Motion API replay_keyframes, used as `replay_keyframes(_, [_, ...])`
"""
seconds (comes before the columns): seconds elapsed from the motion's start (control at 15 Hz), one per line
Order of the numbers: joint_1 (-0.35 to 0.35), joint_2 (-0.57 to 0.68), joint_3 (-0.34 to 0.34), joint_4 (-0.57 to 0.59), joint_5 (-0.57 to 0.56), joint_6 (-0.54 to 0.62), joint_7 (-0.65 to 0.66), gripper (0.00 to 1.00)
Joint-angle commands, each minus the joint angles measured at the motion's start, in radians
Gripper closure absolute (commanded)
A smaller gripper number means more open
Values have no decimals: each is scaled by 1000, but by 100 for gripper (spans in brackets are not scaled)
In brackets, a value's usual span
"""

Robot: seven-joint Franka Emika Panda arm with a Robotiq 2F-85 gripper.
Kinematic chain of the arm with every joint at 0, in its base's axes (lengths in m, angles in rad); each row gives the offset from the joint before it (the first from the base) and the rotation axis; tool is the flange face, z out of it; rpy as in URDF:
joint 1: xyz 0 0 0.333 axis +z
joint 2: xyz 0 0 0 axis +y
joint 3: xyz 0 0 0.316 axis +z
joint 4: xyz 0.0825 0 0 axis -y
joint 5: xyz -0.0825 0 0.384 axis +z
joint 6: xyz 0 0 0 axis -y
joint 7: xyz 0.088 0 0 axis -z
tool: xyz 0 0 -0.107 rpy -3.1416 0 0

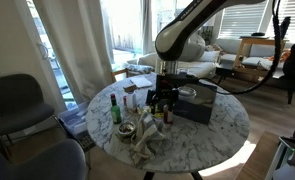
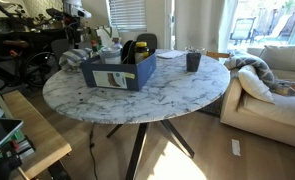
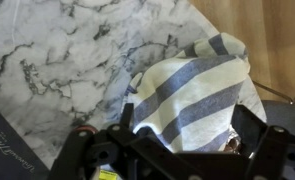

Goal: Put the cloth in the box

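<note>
**One striped cloth on the marble, my pincer wide above it**

Both of my fingers show low in the wrist view, far apart at the left and right of the picture, so my pincer point(image 3: 164, 126) is spread wide and holds nothing. Between and beyond the fingers lies the cloth point(image 3: 187, 88), white with broad grey stripes. It is bunched up on the marble table point(image 3: 57, 50), close to the rim. Past that rim I see wooden floor point(image 3: 272, 40). A dark corner of the box point(image 3: 5, 140) cuts in at the lower left.

In an exterior view my pincer point(image 1: 164, 98) hangs above the round table point(image 1: 227, 125), just beside the dark box point(image 1: 197, 105). The cloth point(image 1: 147, 142) sits crumpled near the table's edge, apart from the box and outside it. A green bottle point(image 1: 115, 108) stands upright nearby, with a few smaller things around it that are too small for me to name.

In an exterior view from across the table point(image 2: 167, 100), the box point(image 2: 117, 72) stands on the far part of the top, open at the top, with a label on its side. A dark cup point(image 2: 192, 61) stands well apart from it, and a pale sofa point(image 2: 272, 85) lies beyond the table.
</note>
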Motion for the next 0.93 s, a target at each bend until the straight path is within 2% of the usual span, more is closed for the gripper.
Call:
replay_keyframes(0.0, [-2, -3, -4, 1, -1, -2, 0, 0])
replay_keyframes(0.13, [-7, -17, -9, 1, -1, -2, 0, 0])
replay_keyframes(0.4, [18, 77, 19, 34, 82, 151, 1, 0])
replay_keyframes(0.87, [49, 244, 26, 129, 18, 204, 163, 0])
